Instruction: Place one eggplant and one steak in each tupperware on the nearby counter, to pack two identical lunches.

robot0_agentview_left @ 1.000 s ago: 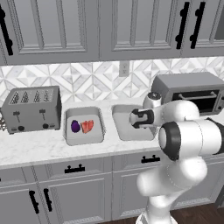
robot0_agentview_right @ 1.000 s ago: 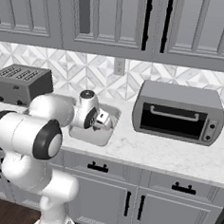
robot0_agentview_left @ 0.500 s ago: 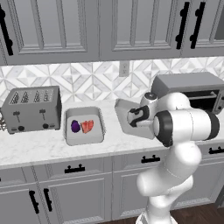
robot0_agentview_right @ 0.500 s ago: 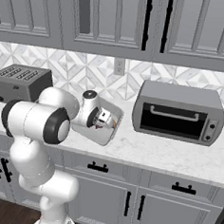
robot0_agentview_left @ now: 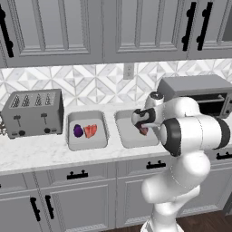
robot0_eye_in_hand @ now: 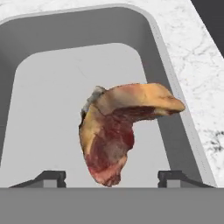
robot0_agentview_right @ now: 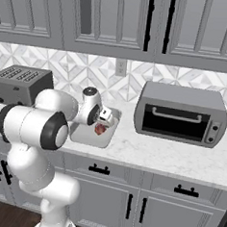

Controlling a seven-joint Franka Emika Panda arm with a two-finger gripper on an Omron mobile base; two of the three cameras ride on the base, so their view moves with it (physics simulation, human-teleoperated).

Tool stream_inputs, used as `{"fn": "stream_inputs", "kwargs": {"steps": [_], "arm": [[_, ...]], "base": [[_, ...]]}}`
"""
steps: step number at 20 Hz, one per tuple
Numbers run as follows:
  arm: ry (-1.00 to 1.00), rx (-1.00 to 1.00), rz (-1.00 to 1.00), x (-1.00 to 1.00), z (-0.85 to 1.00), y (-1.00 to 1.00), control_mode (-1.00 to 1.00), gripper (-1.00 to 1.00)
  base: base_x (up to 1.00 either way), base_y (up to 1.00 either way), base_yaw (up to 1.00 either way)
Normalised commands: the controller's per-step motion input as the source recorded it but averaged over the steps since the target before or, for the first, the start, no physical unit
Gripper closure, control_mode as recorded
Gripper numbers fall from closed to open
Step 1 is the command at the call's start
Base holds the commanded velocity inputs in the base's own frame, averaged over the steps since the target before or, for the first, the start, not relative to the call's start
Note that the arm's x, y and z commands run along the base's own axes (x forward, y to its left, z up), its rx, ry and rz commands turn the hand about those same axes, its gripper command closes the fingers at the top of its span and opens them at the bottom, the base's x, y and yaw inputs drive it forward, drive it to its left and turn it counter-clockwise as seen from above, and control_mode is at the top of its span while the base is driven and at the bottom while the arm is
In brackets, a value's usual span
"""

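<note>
jaws: I see them spread wide, gripper point(robot0_eye_in_hand: 112, 175) free | steak point(robot0_eye_in_hand: 120, 127) just ahead between tips, inside right tupperware point(robot0_eye_in_hand: 168, 83), released to pack it | left tupperware point(robot0_agentview_left: 72, 140) well aside: eggplant point(robot0_agentview_left: 78, 131) beside its steak point(robot0_agentview_left: 91, 131), done.

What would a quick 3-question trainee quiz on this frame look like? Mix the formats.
1. True or false: the left tupperware holds both an eggplant and a steak.
2. In the hand view, how do the gripper's fingertips stand around the steak over the right tupperware? A) pinched on it B) spread wide, one to each side C) resting on the counter
3. Which appliance stands left of the tubs?

Key
1. True.
2. B.
3. The toaster.
</note>
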Motion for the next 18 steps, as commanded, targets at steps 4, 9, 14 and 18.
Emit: {"fn": "stream_inputs", "kwargs": {"steps": [4,9,14,18], "arm": [[0.0,0.0,0.0,-0.28,0.62,0.27,-1.0,-1.0],[-0.01,0.0,0.0,-0.8,0.59,0.32,-1.0,-1.0],[-0.11,0.0,0.0,-1.0,0.41,0.12,-1.0,-1.0],[-0.12,0.06,-0.03,-1.0,0.04,0.0,-1.0,-1.0]], "base": [[0.0,0.0,0.0],[0.0,0.0,0.0],[0.0,0.0,0.0],[0.0,0.0,0.0]]}}
